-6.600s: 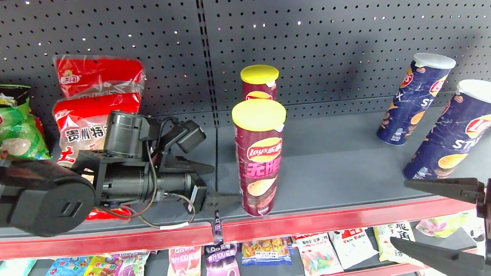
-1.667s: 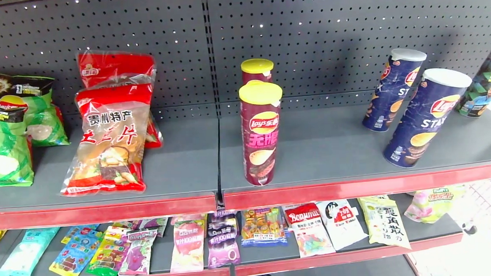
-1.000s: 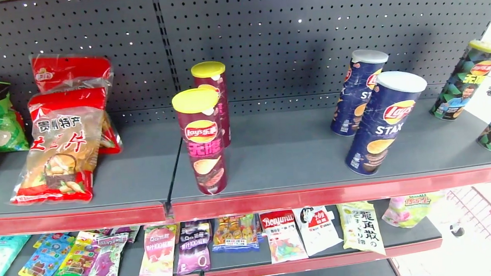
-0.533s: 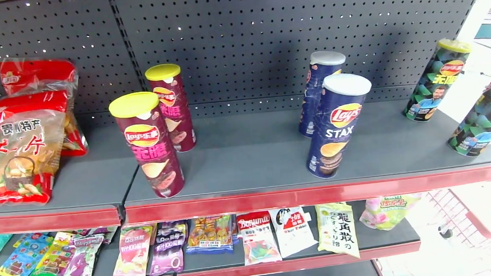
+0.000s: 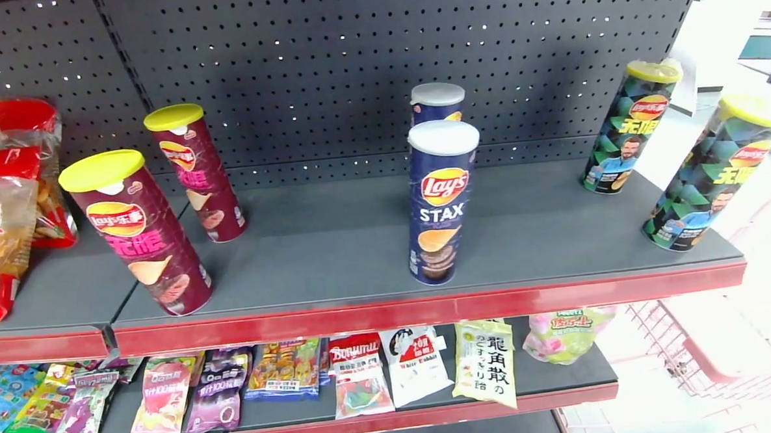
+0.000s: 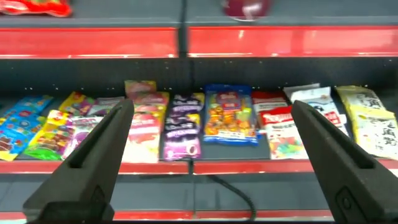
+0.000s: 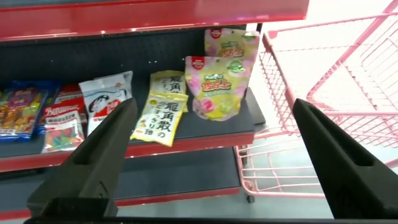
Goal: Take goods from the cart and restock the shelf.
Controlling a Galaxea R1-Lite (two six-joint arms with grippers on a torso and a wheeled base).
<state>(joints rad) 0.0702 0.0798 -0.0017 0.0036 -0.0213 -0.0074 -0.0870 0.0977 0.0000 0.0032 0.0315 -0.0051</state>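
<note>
Risk sits at the pink wire cart [image 5: 701,361], lower right of the frame beside the grey red-edged shelf [image 5: 428,304]: left gripper [image 6: 211,107] and right gripper [image 7: 214,104] both hang wide apart and empty, so a finger may snag its mesh reaching in.

We see harsh daylight bleaching everything past the shelf's [image 5: 428,302] right end, cart [image 7: 348,74] included. A soft shadow crosses the pegboard [image 5: 535,73], and the cans [image 5: 702,176] near the edges lean outward.
</note>
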